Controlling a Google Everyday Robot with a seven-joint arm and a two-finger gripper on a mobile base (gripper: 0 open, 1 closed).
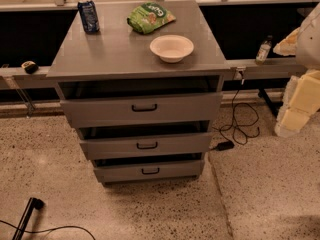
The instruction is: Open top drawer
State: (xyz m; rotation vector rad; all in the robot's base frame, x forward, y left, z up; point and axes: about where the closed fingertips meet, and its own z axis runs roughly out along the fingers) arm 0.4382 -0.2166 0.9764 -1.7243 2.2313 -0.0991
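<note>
The top drawer (142,110) is the tallest grey front of three in the grey cabinet, with a small black bar handle (144,107) at its centre. A dark gap shows between its upper edge and the cabinet top (115,54); I see nothing of its inside. Two shallower grey drawers (146,145) (150,171) sit below it. My gripper (295,109) is the white and yellowish shape at the right edge of the camera view, well right of the cabinet, higher than the top drawer and touching nothing.
On the cabinet top stand a blue can (89,15), a green snack bag (150,17) and a white bowl (171,47). A small bottle (263,49) stands on the ledge behind. A black cable with a plug block (225,145) lies on the floor right of the cabinet. A black rod (27,214) lies at the lower left.
</note>
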